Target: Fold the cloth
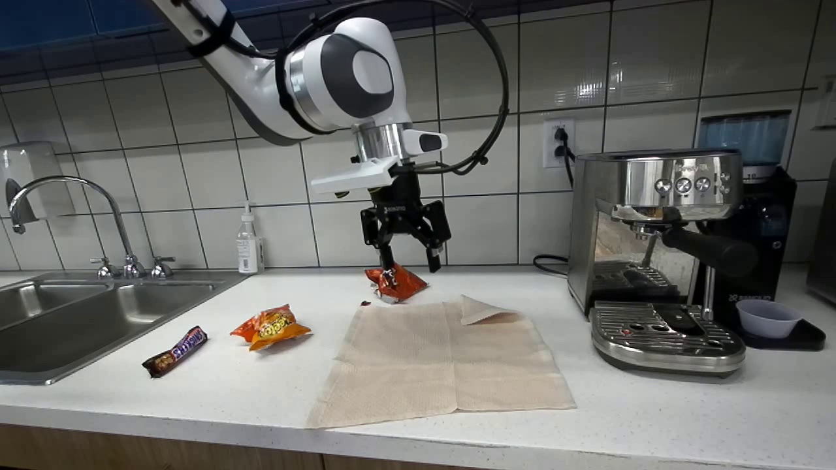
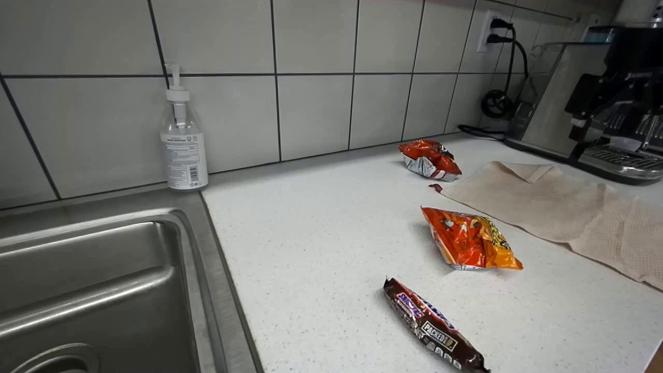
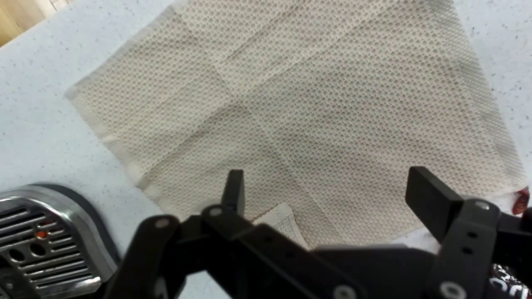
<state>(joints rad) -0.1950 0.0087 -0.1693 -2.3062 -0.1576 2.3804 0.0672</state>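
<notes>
The beige cloth (image 1: 418,365) lies mostly flat on the counter, with crease lines across it. It also shows in an exterior view (image 2: 549,207), cut off at the right edge, and in the wrist view (image 3: 332,112). Its far corner flap (image 1: 480,311) is turned over onto the cloth; part of this flap shows in the wrist view (image 3: 279,220), behind my gripper finger. My gripper (image 1: 411,262) is open and empty, raised above the cloth's back edge and pointing down. In the wrist view my fingers (image 3: 326,182) stand wide apart over the cloth, not touching it.
A red packet (image 1: 405,284) lies by the cloth's back left corner. An orange packet (image 1: 274,328) and a Snickers bar (image 1: 175,352) lie to the left, near the sink (image 1: 225,285). An espresso machine (image 1: 666,352) stands to the right. A tiled wall (image 1: 483,228) is behind.
</notes>
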